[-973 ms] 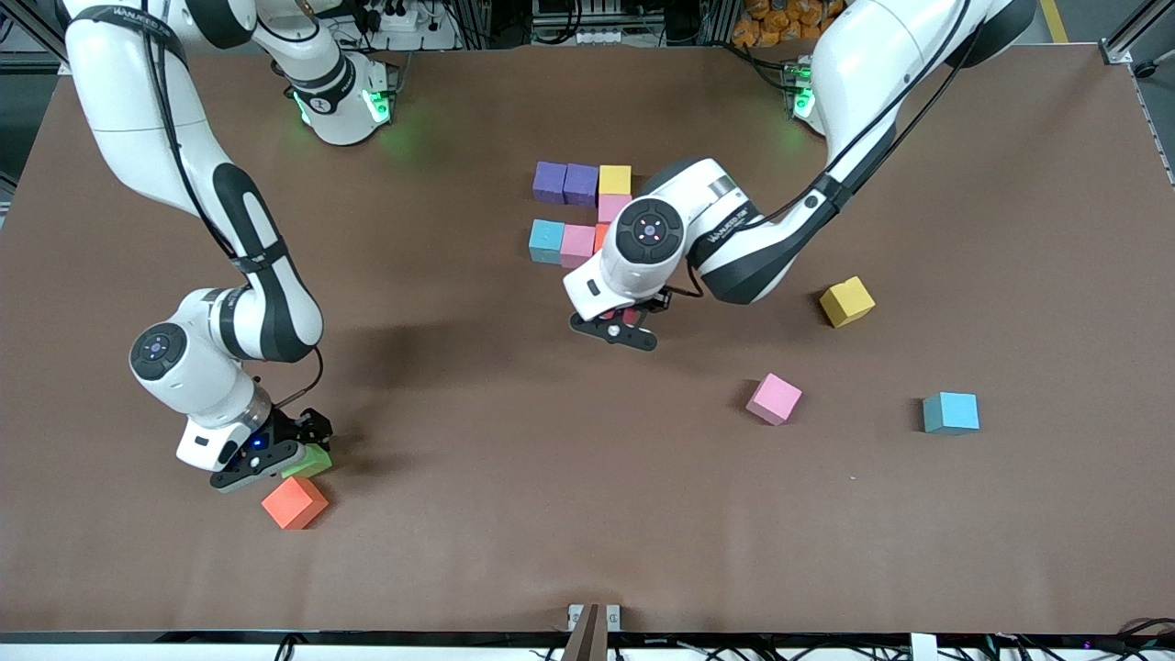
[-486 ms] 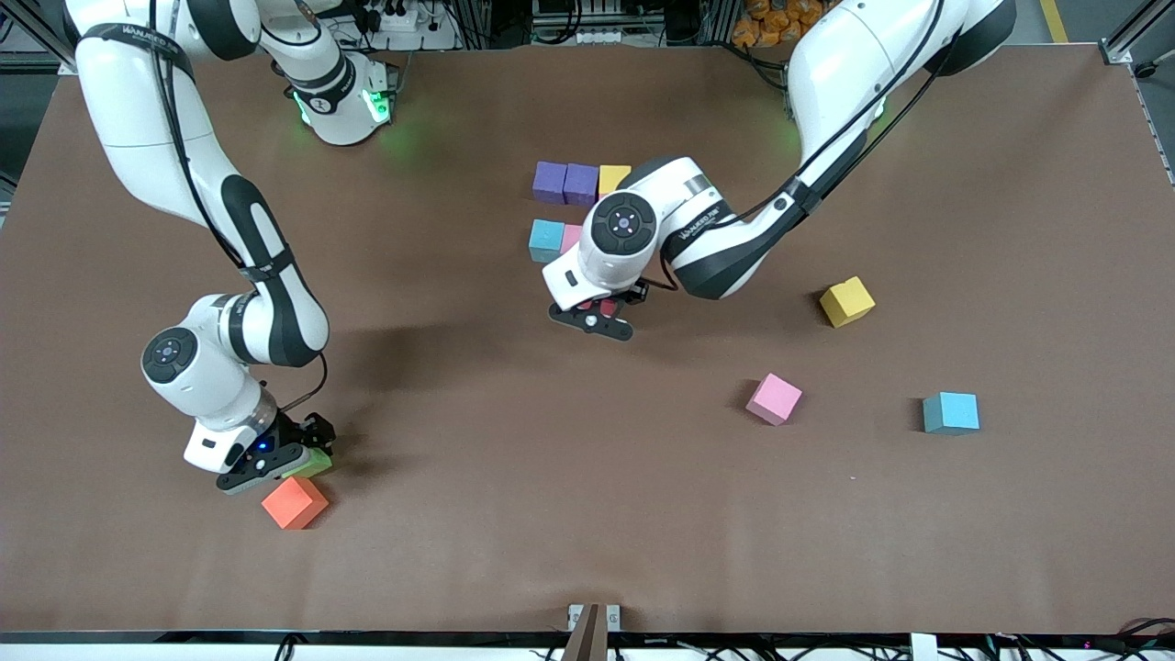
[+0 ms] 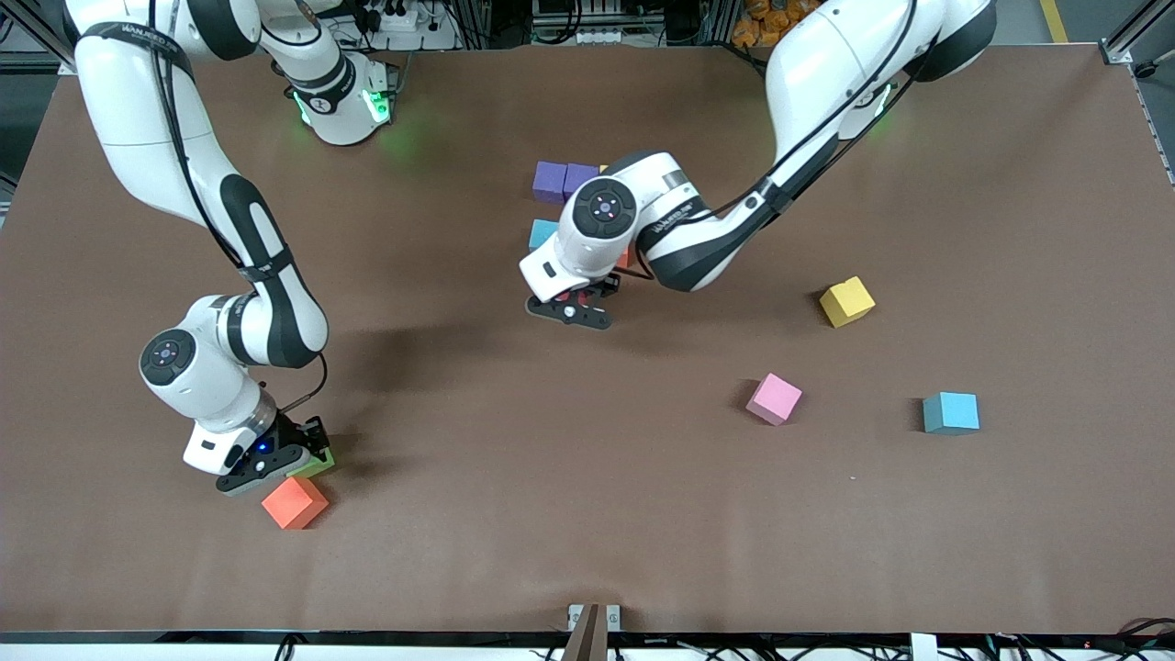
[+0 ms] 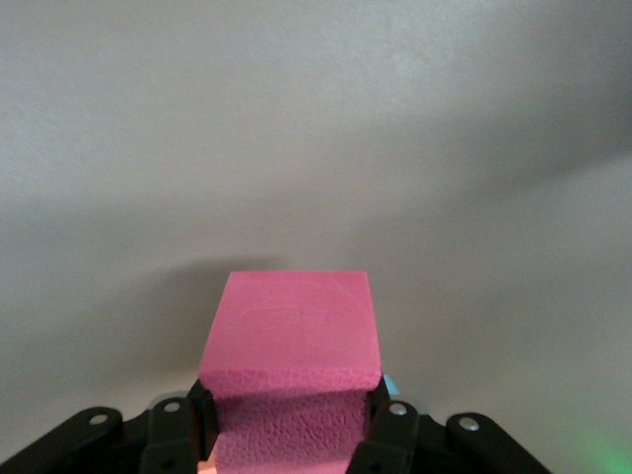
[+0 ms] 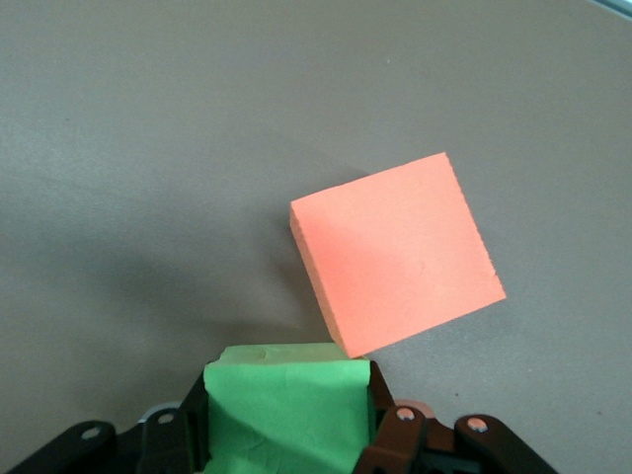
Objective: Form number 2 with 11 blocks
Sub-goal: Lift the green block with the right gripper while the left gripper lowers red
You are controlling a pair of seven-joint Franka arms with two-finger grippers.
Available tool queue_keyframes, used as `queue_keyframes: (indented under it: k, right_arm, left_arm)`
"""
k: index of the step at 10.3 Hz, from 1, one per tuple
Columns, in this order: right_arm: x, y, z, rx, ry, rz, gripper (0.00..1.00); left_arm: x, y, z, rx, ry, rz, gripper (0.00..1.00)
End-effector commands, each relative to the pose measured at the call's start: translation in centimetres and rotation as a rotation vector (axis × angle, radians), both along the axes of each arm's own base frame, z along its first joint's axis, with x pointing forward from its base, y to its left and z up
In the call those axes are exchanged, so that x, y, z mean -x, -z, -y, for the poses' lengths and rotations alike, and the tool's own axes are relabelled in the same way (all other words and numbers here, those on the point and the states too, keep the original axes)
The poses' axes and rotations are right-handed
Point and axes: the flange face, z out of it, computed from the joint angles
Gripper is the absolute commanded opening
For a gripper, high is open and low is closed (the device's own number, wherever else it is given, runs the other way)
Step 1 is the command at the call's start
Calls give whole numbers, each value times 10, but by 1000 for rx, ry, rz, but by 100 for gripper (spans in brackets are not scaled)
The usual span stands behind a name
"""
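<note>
Left gripper (image 3: 576, 303), clamped on a pink block (image 4: 291, 346), has slid across the table toward the right arm's end since the earlier frames, and its arm now covers nearly all of the yellow and pink cubes of the cluster it used to leave showing. Right gripper (image 3: 275, 456) has barely shifted, but its fingers have drawn in around the green block (image 5: 286, 405); right wrist view shows the pads flush on both sides of it.

Where things are: partial number 2 (image 3: 560, 197) sits mid-table near the robots' bases, only the two purple cubes (image 3: 565, 179), part of the light blue one, a bit of orange and a sliver of yellow showing past the left arm. Held pink block hangs over bare table just camera-side of that cluster. Green block is on the table at the right arm's end, with an orange block (image 3: 295, 502) just beside it, nearer the camera, one corner almost touching. Loose yellow block (image 3: 846, 301), pink block (image 3: 774, 398) and light blue block (image 3: 950, 412) lie well apart toward the left arm's end.

Step in hand: left arm is carrying pink to its slot in the digit, likely the lower rows; right arm has just gripped green.

Next move, my read: left must line the cube square with its neighbours, lower, then release without nudging them. Right must lift green straight up so it clears the orange corner.
</note>
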Motion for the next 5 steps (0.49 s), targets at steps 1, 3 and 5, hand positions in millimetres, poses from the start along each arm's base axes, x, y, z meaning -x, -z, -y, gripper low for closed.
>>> queue_keyframes:
  k: [1,3,5]
  right_arm:
    - [-7,-12,-19,-27,51,-77,32]
    - [-12,-38,-40,-44,80,-149,32]
    - [-11,-64,-75,-64,179,-223,32]
  left_arm:
    - [3,4,19,20,-85,-31,6]
    - [5,15,20,19,-176,-102,6]
    - [4,32,17,8,-191,-135,7]
